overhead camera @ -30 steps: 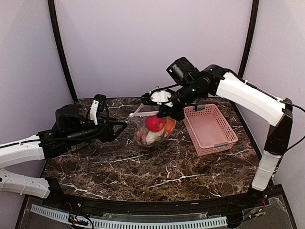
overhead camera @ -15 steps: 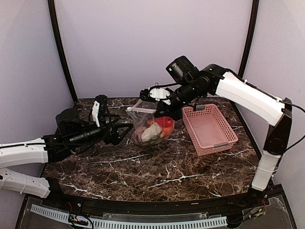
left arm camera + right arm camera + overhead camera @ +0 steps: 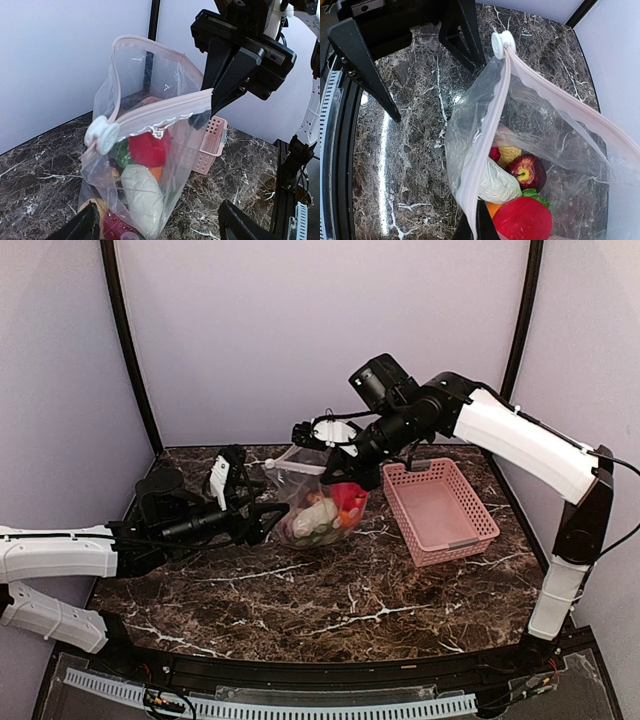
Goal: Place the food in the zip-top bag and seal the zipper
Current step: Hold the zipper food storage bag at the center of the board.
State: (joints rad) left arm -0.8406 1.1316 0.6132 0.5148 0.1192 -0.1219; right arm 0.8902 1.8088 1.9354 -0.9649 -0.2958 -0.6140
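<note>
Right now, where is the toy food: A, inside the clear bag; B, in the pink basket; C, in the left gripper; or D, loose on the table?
A: the food shows through the zip-top bag, which the right gripper holds by its zipper; the pink basket has none in it.

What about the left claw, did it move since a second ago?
Yes. In the top view the left gripper has slid to the right, toward the pink basket, and is now right beside the zip-top bag.
</note>
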